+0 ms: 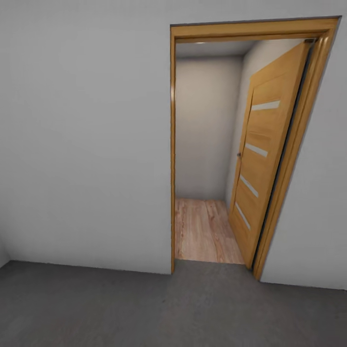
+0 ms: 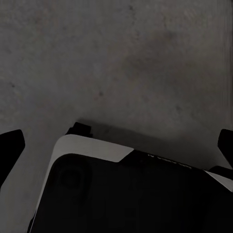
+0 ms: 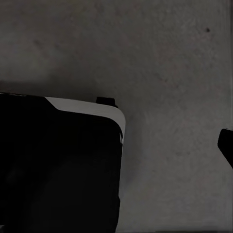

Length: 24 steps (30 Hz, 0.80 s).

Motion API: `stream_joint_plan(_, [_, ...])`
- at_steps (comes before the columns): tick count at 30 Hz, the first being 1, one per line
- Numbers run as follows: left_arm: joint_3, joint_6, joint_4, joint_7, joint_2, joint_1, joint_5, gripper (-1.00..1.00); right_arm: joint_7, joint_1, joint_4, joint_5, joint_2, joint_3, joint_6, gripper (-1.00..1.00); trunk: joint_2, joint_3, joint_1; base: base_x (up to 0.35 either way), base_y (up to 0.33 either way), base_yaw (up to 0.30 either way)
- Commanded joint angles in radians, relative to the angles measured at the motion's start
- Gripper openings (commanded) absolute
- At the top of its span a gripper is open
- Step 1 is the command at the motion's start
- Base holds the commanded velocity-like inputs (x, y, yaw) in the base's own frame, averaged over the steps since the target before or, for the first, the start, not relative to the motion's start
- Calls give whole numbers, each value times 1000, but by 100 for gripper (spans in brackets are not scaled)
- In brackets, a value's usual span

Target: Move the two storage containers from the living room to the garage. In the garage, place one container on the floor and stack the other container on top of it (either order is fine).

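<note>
On my head camera I'm facing a pale grey wall (image 1: 82, 144) with an open doorway (image 1: 207, 154) framed in light wood. The door (image 1: 265, 159), wood with four pale slits, is swung inward into the next room and stands along the doorway's right side. Beyond the threshold lies light plank flooring (image 1: 205, 231); on my side the floor (image 1: 144, 313) is dark grey concrete, so I read this as the garage

On the left wrist camera I look down on the same mottled concrete (image 2: 121, 63). The robot's base (image 2: 121, 194), black with a white edge, fills the lower part. Dark fingertips (image 2: 9, 148) of the left gripper (image 2: 116, 145) sit at both picture edges, spread wide with nothing between them

On the right wrist camera I see concrete (image 3: 170, 73) again and the black, white-edged base (image 3: 58, 165). One dark fingertip (image 3: 225, 145) shows at the edge; I cannot tell how wide the right gripper stands
</note>
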Motion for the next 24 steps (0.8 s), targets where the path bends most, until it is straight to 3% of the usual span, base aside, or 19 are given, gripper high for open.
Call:
stream_joint_plan(1, [-9, -3, 0, 3, 0, -1, 8, 100, -3, -2, 3, -4, 1, 8, -5, 100, -2, -1, 0, 0, 0, -257])
stream_joint_plan(24, [-9, -2, 0, 5, -3, -1, 8, 100, -4, -2, 3, -4, 1, 8, -4, 100, -2, 17, 0, 0, 0, -258])
